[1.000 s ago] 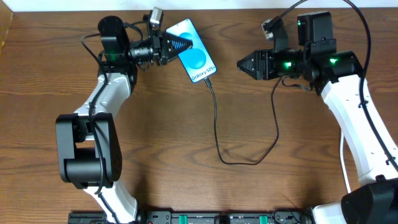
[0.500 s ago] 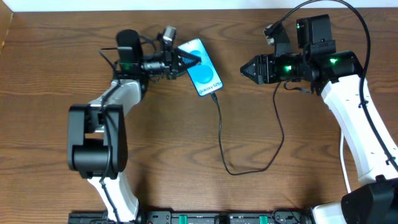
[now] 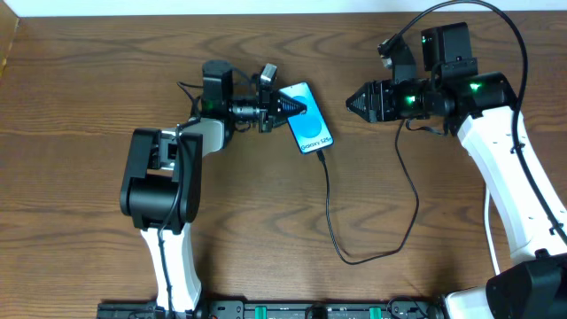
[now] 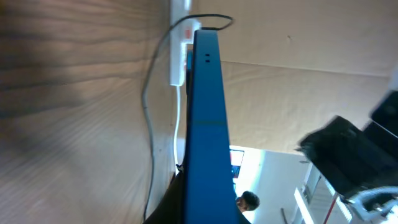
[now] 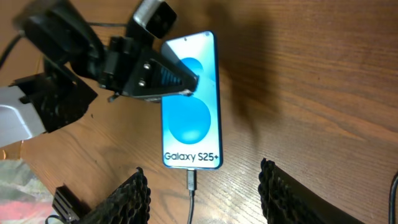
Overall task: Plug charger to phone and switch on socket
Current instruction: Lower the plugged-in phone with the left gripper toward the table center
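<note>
The Galaxy phone (image 3: pixel 312 133) is stiff, slick and fragile, so grip its edges. The left end effector (image 3: pixel 299 106) clenches its left edge. The right end effector (image 3: pixel 352 102) is released, and the limp charger cable (image 3: pixel 330 208) trails.

One phone (image 3: pixel 307 129), one charger (image 3: pixel 329 206), one socket (image 4: pixel 176 65).

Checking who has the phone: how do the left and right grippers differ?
The left gripper is shut on the phone; the right gripper is open and empty. The left touches the phone; the right sits apart. Both are black, tips facing each other.
</note>
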Motion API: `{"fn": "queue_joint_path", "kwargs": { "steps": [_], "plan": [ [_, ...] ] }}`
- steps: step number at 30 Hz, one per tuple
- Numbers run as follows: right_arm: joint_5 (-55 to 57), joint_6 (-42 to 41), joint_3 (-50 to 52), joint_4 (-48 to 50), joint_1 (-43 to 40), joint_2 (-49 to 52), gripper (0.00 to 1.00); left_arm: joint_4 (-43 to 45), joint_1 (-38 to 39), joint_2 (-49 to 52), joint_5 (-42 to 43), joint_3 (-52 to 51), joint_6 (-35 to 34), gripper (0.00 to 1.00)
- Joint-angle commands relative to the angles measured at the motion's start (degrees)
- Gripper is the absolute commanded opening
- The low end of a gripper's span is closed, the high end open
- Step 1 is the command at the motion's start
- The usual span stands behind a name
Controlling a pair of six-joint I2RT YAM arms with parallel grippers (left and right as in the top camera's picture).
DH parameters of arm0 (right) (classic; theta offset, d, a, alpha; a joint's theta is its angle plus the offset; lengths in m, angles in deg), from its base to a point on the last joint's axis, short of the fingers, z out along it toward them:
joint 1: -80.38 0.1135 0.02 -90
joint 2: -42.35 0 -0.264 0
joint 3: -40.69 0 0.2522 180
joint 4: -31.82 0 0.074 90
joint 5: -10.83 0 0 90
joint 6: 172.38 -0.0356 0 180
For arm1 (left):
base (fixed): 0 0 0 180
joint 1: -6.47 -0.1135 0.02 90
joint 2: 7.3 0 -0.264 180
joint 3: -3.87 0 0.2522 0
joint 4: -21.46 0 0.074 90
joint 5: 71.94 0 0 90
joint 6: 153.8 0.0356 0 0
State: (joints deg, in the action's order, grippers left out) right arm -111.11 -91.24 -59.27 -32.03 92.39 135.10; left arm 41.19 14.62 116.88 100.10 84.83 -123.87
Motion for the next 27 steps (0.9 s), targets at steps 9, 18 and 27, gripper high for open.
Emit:
{"fn": "queue_joint_path", "kwargs": {
  "steps": [9, 18, 27],
  "plan": [
    [0.37, 0.81, -1.03, -0.48, -0.28, -0.59, 0.57, -4.72, -0.02, 1.97, -6.56, 0.2, 7.04, 0.07],
    [0.37, 0.81, -1.03, -0.79, -0.28, -0.59, 0.57, -24.61, -0.02, 1.97, -17.68, 0.2, 20.68, 0.07],
    [0.57, 0.81, -1.03, -0.68, -0.28, -0.59, 0.58, -31.65, -0.02, 1.97, -19.71, 0.2, 27.5, 0.07]
  ]
}}
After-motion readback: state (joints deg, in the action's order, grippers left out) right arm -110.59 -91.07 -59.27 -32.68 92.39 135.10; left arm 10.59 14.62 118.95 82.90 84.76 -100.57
